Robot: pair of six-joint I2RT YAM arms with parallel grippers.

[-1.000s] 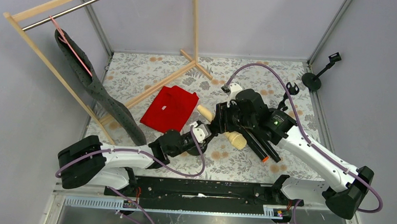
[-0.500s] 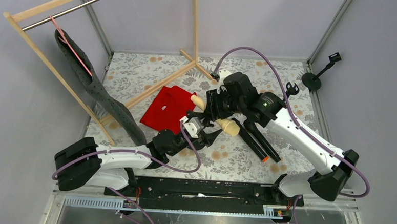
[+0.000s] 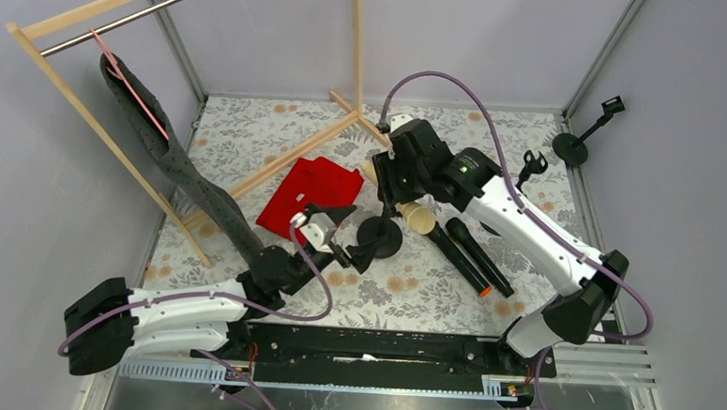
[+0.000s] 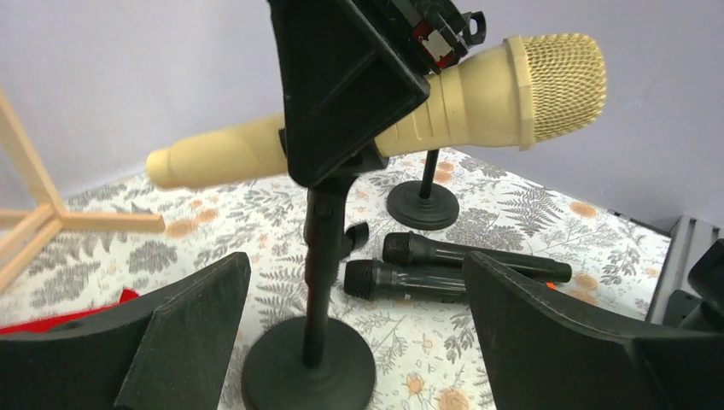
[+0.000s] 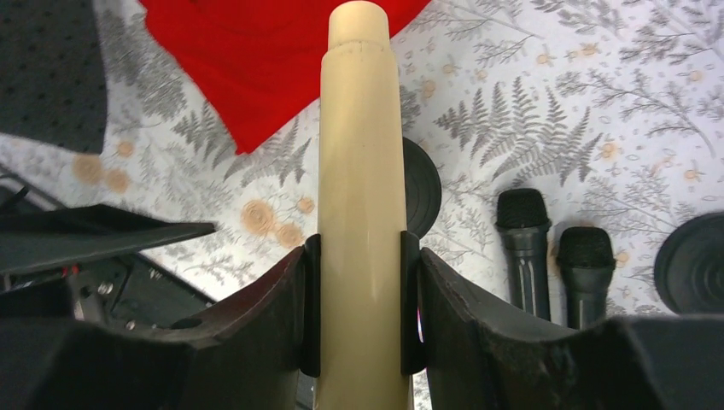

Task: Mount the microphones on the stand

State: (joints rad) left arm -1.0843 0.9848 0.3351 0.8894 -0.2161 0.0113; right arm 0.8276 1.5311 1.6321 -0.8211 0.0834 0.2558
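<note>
We see the floral table [image 3: 250, 143] carrying a wooden clothes rack [image 3: 83, 106] at its far left and a red cloth [image 3: 309, 193] near the middle. Our right gripper [image 3: 396, 190] is clamped around the shaft of the cream-beige microphone [image 5: 360, 154] and holds it level at the top of the black desk stand [image 4: 318, 273]. We cannot tell whether it sits in the clip. Our left gripper [image 3: 347, 234] is spread wide, with the stand's base just ahead, between its fingers. The black microphone with the orange-red tip [image 3: 460, 262] and the plain black microphone [image 3: 481, 258] lie side by side on the table to the right.
</note>
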